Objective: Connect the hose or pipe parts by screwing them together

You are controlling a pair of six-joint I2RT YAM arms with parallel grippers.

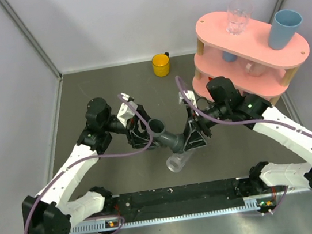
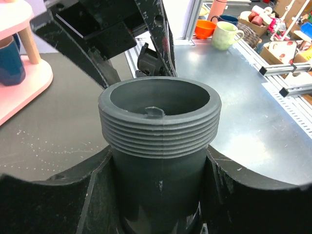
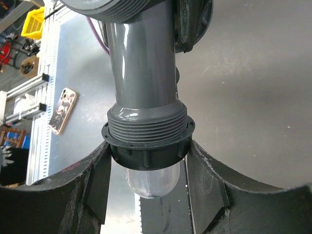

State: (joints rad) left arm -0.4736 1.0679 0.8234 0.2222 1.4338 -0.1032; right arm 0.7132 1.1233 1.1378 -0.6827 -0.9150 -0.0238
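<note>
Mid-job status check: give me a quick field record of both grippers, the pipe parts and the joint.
left gripper: shut on the T-shaped fitting, just below its threaded open end
right gripper: shut on the black collar of the clear tubular piece
joint: collar sits on the fitting's thread, a few turns showing above it
nearby: yellow cup, pink shelf

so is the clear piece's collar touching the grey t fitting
Touching. The right wrist view shows the collar sitting on the threaded end of the dark grey T fitting, with no gap between them.
</note>
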